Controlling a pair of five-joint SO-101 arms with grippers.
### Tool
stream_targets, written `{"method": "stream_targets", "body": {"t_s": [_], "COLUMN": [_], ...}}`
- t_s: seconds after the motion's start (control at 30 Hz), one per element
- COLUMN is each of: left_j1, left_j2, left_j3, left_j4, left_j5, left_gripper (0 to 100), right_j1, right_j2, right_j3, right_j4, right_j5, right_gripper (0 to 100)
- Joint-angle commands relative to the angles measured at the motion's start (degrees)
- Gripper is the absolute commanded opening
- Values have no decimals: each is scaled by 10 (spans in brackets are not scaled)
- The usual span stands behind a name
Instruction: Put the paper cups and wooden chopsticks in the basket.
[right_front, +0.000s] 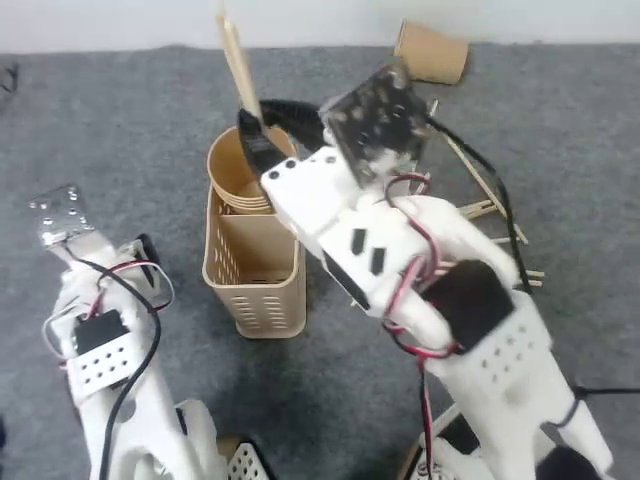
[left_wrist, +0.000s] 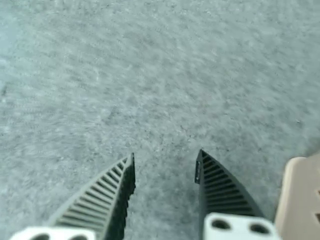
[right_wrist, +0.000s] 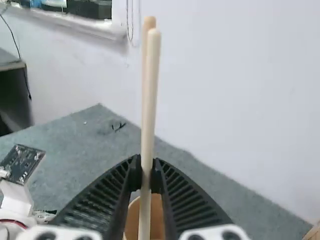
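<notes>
step in hand: depositing chopsticks. right gripper (right_wrist: 145, 172) clamped on a pair of wooden chopsticks (right_wrist: 149, 100), upright above the paper cups (right_front: 235, 175) in the basket (right_front: 255, 290). next move, judged: lower, then release. left gripper (left_wrist: 165, 172) parted, empty, beside the basket. one cup (right_front: 432, 52) and loose chopsticks (right_front: 485, 205) lie on grey carpet (right_front: 120, 130); white wall (right_wrist: 240, 75) behind

basket (left_wrist: 301, 197) cropped by edge, chopsticks (right_front: 478, 209) partly behind arm (right_front: 400, 250)
</notes>
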Motion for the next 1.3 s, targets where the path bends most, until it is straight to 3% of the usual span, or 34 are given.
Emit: {"method": "stream_targets", "body": {"t_s": [0.0,0.27,0.5,0.67,0.73,1.13,1.27], "left_j1": [5,5,5,5,4,4,4], "left_j2": [-8,-8,-8,-8,-8,-8,-8], "left_j3": [-3,-5,-6,-6,-6,-5,-4], "left_j4": [-12,-12,-12,-12,-12,-12,-12], "left_j5": [4,4,4,4,4,4,3], "left_gripper": [188,188,188,188,188,188,188], "right_j1": [-22,-138,-108,-109,-109,-105,-63], "right_j2": [-1,-1,-1,-2,-2,-39,-59], "right_j3": [16,94,185,185,185,162,157], "right_j4": [-25,-29,-27,12,13,44,63], "right_j5": [-11,-6,60,70,70,75,139], "right_gripper": [6,6,21,239,274,177,177]}}
